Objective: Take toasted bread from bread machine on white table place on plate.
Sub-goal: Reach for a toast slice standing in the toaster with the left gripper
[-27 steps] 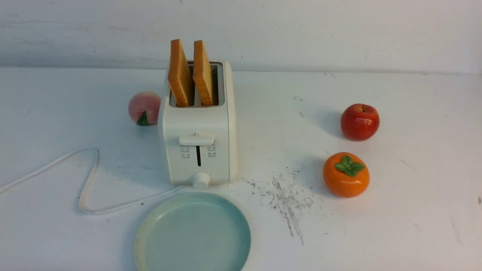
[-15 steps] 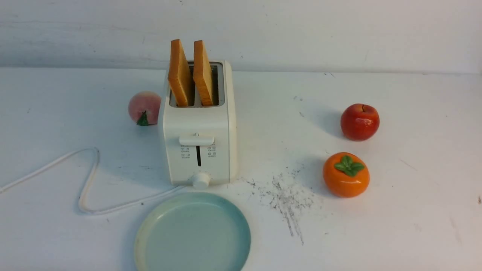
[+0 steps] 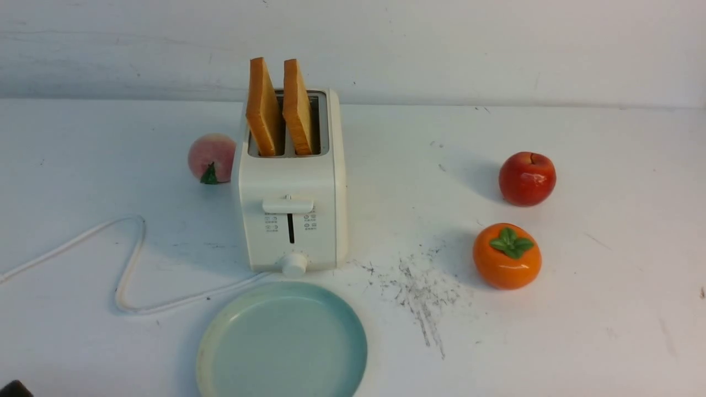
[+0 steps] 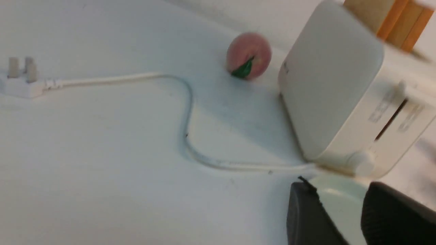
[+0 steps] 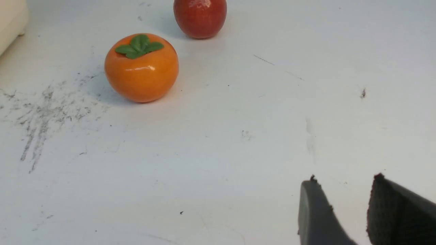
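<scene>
Two toasted bread slices (image 3: 263,107) (image 3: 298,107) stand upright in the slots of the cream-white bread machine (image 3: 292,209) on the white table (image 3: 606,320). The empty blue-green plate (image 3: 281,344) lies just in front of it. In the left wrist view, my left gripper (image 4: 335,185) is open and empty, low over the table, with the plate ahead of its fingers and the bread machine (image 4: 333,88) just beyond. Only a dark tip of it (image 3: 14,389) shows in the front view. My right gripper (image 5: 344,178) is open and empty above bare table.
A peach (image 3: 211,158) sits left of the bread machine. Its white cord (image 3: 129,264) loops across the left table to a plug (image 4: 18,81). A red apple (image 3: 527,178) and an orange persimmon (image 3: 506,255) stand on the right, beside grey scuffs (image 3: 422,292).
A dark tip of my left gripper has come into the bottom-left corner of the front view. The bread, bread machine and plate have not moved.
</scene>
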Action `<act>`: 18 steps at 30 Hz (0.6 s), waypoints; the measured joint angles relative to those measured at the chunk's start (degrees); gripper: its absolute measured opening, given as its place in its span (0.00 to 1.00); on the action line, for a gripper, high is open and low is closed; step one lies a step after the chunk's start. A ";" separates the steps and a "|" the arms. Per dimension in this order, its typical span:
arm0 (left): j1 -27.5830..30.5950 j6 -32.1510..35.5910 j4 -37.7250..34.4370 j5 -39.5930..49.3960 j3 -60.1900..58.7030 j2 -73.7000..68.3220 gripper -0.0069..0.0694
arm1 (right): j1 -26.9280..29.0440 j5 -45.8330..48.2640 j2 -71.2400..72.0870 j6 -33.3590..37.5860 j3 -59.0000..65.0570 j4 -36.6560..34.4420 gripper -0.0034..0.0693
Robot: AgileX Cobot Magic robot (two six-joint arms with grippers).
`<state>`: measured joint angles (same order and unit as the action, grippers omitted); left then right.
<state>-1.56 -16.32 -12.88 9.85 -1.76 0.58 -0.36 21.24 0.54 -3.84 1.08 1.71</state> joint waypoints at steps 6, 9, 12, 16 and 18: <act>0.00 -3.78 -9.88 -5.85 0.00 0.00 0.40 | 0.00 0.00 0.00 0.00 0.00 0.00 0.38; 0.00 -4.38 -13.55 -7.74 0.00 0.00 0.40 | 0.00 0.00 0.00 0.00 0.00 0.00 0.38; 0.00 -5.91 -20.41 -9.85 0.00 0.00 0.40 | 0.00 -0.07 0.00 -0.11 0.00 -0.56 0.38; 0.00 -6.39 -23.94 -10.47 0.00 0.00 0.30 | 0.00 -3.17 0.00 -4.34 0.27 -10.76 0.38; 0.00 -6.60 -25.01 -9.85 0.90 0.00 0.17 | 0.00 -6.43 0.00 -9.07 0.34 -19.66 0.38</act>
<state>-1.56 -22.91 -37.89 0.00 -0.87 0.58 -0.36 14.80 0.54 -12.91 1.42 -17.94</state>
